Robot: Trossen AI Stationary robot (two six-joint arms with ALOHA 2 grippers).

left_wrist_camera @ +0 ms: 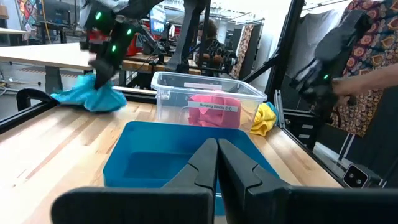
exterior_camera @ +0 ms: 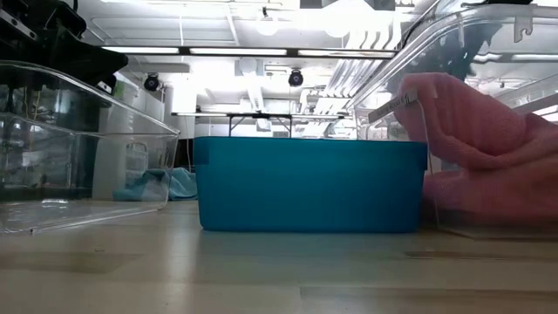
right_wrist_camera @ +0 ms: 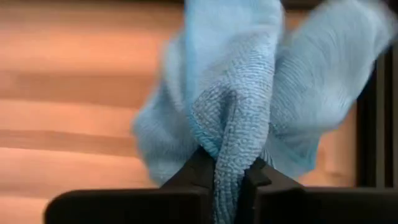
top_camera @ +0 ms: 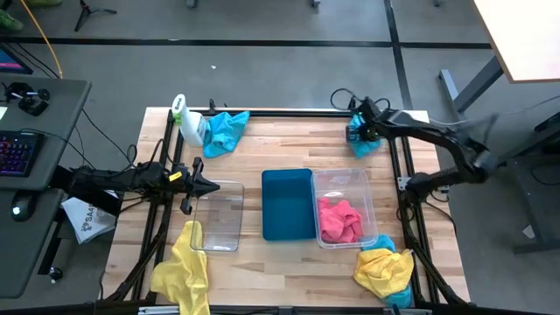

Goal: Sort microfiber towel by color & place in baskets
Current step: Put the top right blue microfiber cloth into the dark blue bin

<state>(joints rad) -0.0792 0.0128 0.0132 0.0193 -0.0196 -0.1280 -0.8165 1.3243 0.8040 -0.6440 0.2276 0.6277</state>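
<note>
My right gripper (top_camera: 360, 133) is at the table's far right corner, shut on a cyan-blue towel (top_camera: 364, 145), which also shows in the left wrist view (left_wrist_camera: 90, 96). My left gripper (top_camera: 199, 181) is shut and empty, level above the far end of the left clear basket (top_camera: 219, 216), pointing toward the teal basket (top_camera: 287, 204). The right clear basket (top_camera: 345, 206) holds pink towels (top_camera: 339, 220). A yellow towel (top_camera: 182, 267) lies at the near left. A yellow and a cyan towel (top_camera: 385, 271) lie at the near right. Another cyan towel (top_camera: 226, 131) lies at the far left. My right gripper pinches a bunched fold of the cyan-blue towel (right_wrist_camera: 229, 163) between its two fingers, coming from above and pointing down. Several layers are gathered in the pinch. The towel spreads out below the fingers, and its lower part (left_wrist_camera: 93, 102) is at the table top.
A white spray bottle with a green top (top_camera: 186, 120) stands by the far-left cyan towel. Black frame rails (top_camera: 398, 188) run along the table's sides and far edge. Bare wood lies between the far edge and the baskets (top_camera: 289, 140).
</note>
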